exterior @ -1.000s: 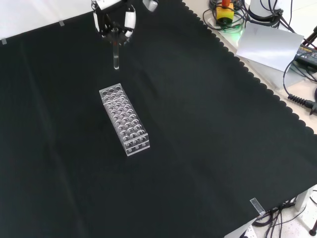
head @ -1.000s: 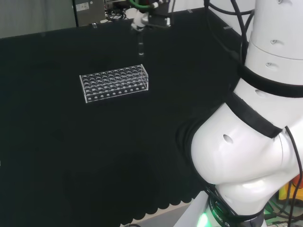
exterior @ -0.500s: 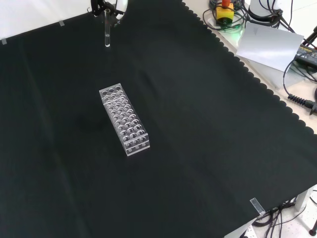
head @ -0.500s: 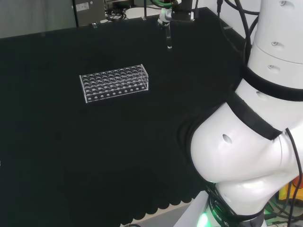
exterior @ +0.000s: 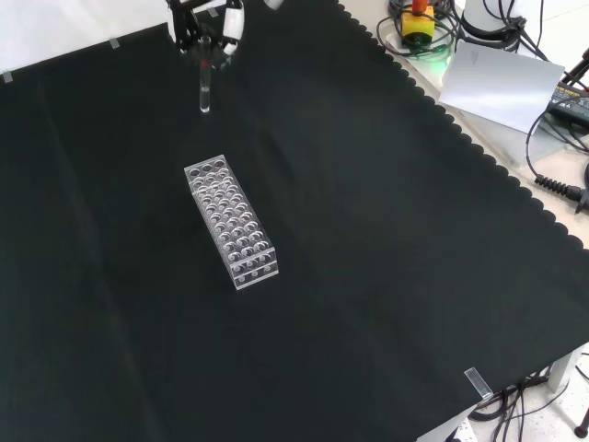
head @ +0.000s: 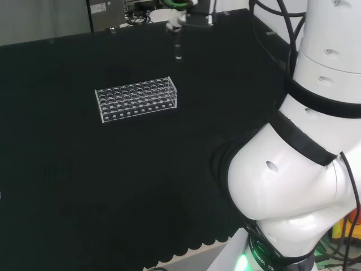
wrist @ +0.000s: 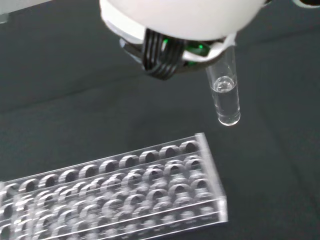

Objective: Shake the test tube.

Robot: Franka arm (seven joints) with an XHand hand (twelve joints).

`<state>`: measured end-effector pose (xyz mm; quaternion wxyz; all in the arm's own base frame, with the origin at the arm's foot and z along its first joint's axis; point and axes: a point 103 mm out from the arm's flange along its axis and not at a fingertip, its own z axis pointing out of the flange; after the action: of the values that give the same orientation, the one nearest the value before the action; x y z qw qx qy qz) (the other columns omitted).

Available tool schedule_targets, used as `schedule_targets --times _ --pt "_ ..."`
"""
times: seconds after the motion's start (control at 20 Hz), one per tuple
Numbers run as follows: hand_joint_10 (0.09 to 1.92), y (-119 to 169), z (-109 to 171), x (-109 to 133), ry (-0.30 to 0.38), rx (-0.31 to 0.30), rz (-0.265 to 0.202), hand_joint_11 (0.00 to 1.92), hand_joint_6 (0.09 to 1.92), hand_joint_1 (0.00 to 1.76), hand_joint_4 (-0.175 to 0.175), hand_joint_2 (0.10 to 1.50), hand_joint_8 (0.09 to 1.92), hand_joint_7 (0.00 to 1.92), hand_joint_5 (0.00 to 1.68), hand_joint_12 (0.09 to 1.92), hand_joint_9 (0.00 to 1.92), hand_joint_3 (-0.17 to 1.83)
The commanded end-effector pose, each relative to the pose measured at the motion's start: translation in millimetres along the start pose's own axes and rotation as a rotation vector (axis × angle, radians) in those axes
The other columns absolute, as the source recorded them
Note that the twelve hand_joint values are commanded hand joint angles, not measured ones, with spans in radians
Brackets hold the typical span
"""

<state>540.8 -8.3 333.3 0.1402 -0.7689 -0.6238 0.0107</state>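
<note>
My hand (exterior: 210,20) sits top left in the front view. My fingers (exterior: 234,20) grip the upright tube (exterior: 203,90) beyond the end of the rack (exterior: 230,222).

The test tube (exterior: 203,87) in my fingers is clear, with a rounded bottom. It hangs upright, mouth up, clear of the black cloth. In the wrist view the test tube (wrist: 224,90) holds a little clear liquid at its lower end. In the head view it (head: 178,48) hangs near the cloth's far edge.
</note>
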Motion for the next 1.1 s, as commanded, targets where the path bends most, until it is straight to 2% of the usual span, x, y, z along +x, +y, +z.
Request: schedule_targets --times 0.05,0.2,0.3,0.5,0.75,1.0,1.1 --pt "0.59 -1.1 13.3 83.9 0.020 0.033 -0.179 1.30 0.48 1.23 -0.175 0.66 0.47 1.71 1.36 0.85 1.62 0.60" --pt "0.59 -3.5 15.8 117.7 0.013 0.041 -0.255 1.30 0.48 1.23 -0.175 0.66 0.47 1.71 1.36 0.85 1.62 0.60" --pt "0.59 -5.4 15.8 133.7 0.012 0.044 -0.290 1.30 0.48 1.23 -0.175 0.66 0.47 1.71 1.36 0.85 1.62 0.60" --pt "0.59 -6.7 15.3 146.4 0.013 0.045 -0.314 1.30 0.48 1.23 -0.175 0.66 0.47 1.71 1.36 0.85 1.62 0.60" --pt "0.59 -3.7 14.4 137.7 0.002 0.044 -0.291 1.30 0.48 1.23 -0.175 0.66 0.47 1.71 1.36 0.85 1.62 0.60" --pt "0.59 1.8 10.2 97.5 -0.006 0.033 -0.225 1.30 0.48 1.23 -0.175 0.66 0.47 1.71 1.36 0.86 1.62 0.60" --pt "0.59 3.1 8.0 78.5 -0.017 0.026 -0.191 1.29 0.51 1.30 -0.175 0.59 0.51 1.52 1.36 0.85 1.61 0.72"
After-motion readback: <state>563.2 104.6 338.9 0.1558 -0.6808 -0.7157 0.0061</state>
